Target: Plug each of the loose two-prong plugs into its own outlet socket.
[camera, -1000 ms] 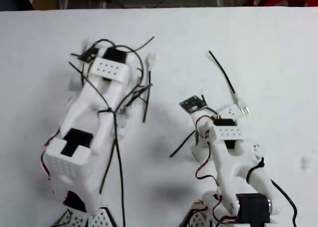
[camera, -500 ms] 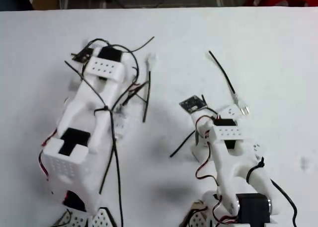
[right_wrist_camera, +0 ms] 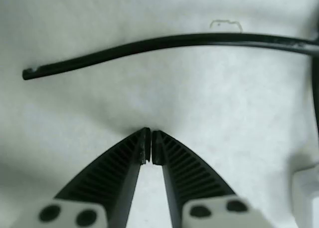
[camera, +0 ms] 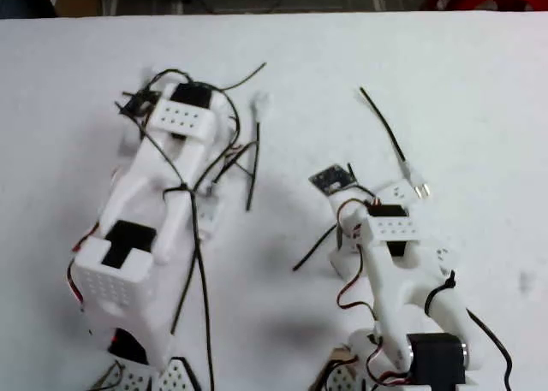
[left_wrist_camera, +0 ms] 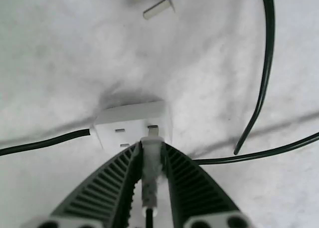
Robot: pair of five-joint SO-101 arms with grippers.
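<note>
**Two arms at the table, one plug at its socket.** On the white table [camera: 479, 83], we see the left arm [camera: 158, 211] stretching from 7 o'clock toward 11 o'clock in the high view, draped in black wires. The right arm [camera: 394, 254] sits at 5 o'clock.

The left gripper [left_wrist_camera: 151, 147] pinches a white plug [left_wrist_camera: 151, 160] between its ribbed fingers [left_wrist_camera: 119, 178]. The plug's tip presses against the face of a white socket [left_wrist_camera: 130, 124]; we cannot tell whether its prongs are inside the slots. A black lead [left_wrist_camera: 45, 143] runs out of the socket's side. The metal prongs [left_wrist_camera: 158, 8] of another plug lie just beyond the socket, apart from it, and a black cable [left_wrist_camera: 264, 63] curves past nearby.

The right gripper [right_wrist_camera: 151, 138] hangs over bare table, its fingertips pressed almost together with only a sliver between them and nothing in it. A black cord [right_wrist_camera: 164, 42] lies across the table beyond, well apart from the tips.

In the high view, a loose plug [camera: 419, 189] rests just beside the right arm's wrist, at 1 o'clock from it. Its thin wire [camera: 384, 126] trails toward 11 o'clock. A small white plug [camera: 259, 107] lies near the left arm's far end, at 3 o'clock from it.
</note>
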